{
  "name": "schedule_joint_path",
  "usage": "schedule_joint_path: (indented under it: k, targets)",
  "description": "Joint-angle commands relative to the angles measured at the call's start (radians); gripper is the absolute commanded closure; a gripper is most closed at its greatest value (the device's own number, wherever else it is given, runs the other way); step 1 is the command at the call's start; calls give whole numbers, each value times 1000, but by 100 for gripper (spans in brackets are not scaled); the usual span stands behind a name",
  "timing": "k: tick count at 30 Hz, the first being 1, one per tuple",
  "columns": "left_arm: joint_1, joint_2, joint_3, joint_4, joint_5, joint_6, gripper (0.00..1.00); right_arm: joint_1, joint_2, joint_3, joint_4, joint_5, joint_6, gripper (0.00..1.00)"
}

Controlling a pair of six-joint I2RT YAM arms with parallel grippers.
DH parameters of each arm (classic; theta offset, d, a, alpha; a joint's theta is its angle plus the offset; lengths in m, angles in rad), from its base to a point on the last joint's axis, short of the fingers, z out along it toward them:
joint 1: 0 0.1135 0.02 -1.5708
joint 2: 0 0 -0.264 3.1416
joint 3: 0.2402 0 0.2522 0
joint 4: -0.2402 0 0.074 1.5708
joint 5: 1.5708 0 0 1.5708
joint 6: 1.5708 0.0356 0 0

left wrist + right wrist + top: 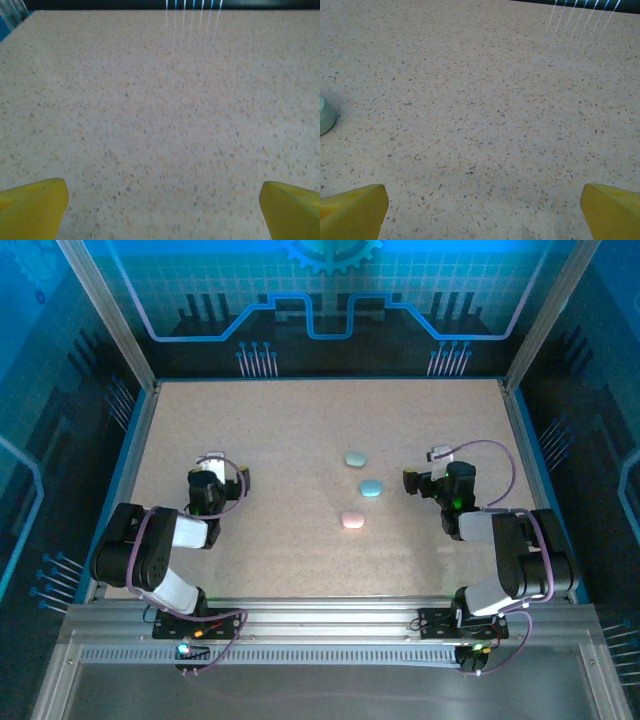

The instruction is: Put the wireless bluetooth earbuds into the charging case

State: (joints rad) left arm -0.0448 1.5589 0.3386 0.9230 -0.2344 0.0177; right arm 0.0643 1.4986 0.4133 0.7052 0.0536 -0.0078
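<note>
Spread apart, empty: left pincer [162,207] and right pincer [484,207]. Near, left of right pincer: oval cases [371,487]; earbuds too small to tell. Likely light, smooth, slippery: take gently across short sides.

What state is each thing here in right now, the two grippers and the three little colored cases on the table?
left gripper: open, empty, over bare table
right gripper: open, empty, over the table
green case: looks shut, lying flat
blue case: looks shut, lying flat
pink case: looks shut, lying flat
</note>
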Motion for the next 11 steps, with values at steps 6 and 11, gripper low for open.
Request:
schedule_joint_path:
  k: [6, 11]
  targets:
    - [24, -6, 22, 45, 6, -42, 1, 2, 6, 23, 43, 19, -4, 0]
    - [22, -5, 23, 45, 4, -41, 1, -2, 5, 22, 42, 10, -2, 0]
